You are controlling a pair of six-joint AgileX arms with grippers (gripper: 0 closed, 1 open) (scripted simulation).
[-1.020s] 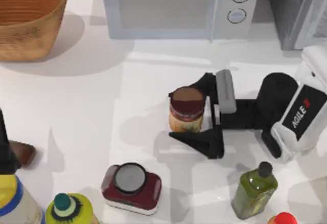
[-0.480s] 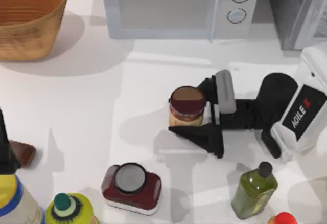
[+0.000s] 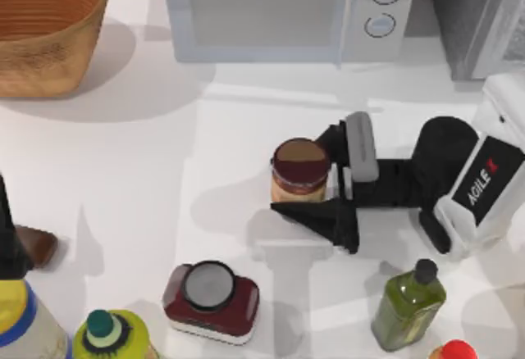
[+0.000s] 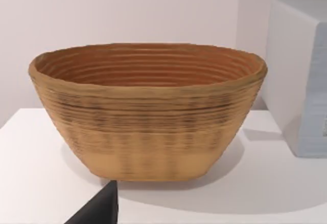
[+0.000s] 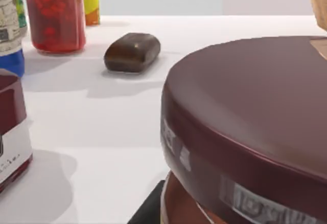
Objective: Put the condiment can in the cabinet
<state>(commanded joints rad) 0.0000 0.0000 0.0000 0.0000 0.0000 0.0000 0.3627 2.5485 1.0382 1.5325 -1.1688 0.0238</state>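
Two earlier looks against this one: the change is small and sits at the right claw (image 3: 325, 177).

- Left arm is sitting parked by the tabletop's left edge, near the front corner; its wrist view is facing the wicker basket (image 4: 148, 109) at the back-left corner. Its claw state: cannot tell.
- Squat maroon container (image 3: 211, 302) is standing at the front edge, left of centre, untouched.
- Condiment can (image 3: 299, 180) is standing upright near the middle of the tabletop, a little right of centre, in the same spot across all three looks. Lid is level, no tilt.
- Right claw is reaching in from the right edge. A second ago its near finger (image 3: 324, 218) was standing clearly off the can; half a second ago it had swung in against the can's front side. Since then, hardly any travel. Far finger is lying behind the can, toward the microwave (image 3: 279, 11).
- Reading: the fingers are now pressing on the can from both sides, closed to its width, with the can in their hold though not yet lifted. Right wrist view is sitting tight over the maroon lid (image 5: 255, 127), which fits.
- Green bottle (image 3: 408, 297) is standing at the front edge, clear of the arm.
- Cabinet (image 3: 480, 11) is at the back-right corner, well apart from the can.

Judgement: grasp looks settled; lifting and carrying toward the back-right corner are still ahead.
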